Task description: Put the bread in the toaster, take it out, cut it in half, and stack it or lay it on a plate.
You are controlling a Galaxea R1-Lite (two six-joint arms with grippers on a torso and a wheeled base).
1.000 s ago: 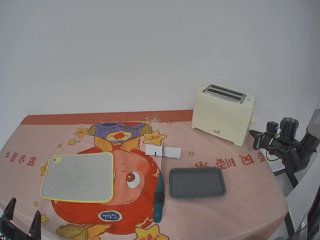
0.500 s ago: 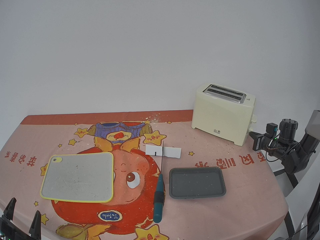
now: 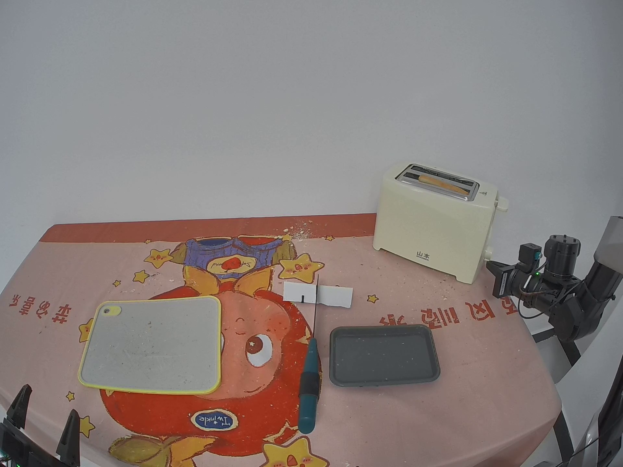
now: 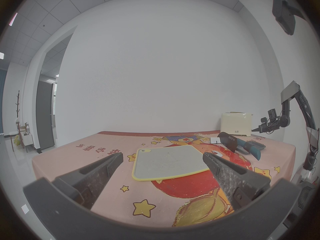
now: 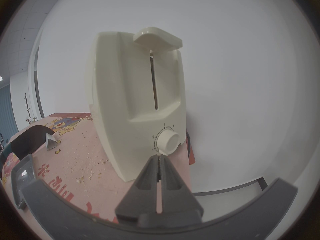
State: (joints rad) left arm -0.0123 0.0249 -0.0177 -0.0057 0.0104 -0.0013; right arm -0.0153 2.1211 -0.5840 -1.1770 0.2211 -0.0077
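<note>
Stuff on the table: a yellow-rimmed grey cutting board (image 3: 152, 345), a teal-handled knife (image 3: 309, 390) with its blade in a white paper stand (image 3: 318, 295), and a dark grey rectangular tray (image 3: 383, 355), all well clear of the cream two-slot toaster (image 3: 435, 228). The right gripper (image 5: 159, 157) is pinched together and empty, right under the toaster's dial (image 5: 167, 141). The left gripper (image 4: 162, 155) is spread wide and empty at the near table edge. The browned bread slice (image 3: 441, 183) has popped up in a toaster slot, lengthwise along it.

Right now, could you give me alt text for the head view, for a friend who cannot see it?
A cream toaster stands at the far right of the table with a slice of bread showing in its slot, the right gripper close beside its lever end. Nearer lie a grey cutting board, a teal-handled knife and an empty dark tray.
</note>
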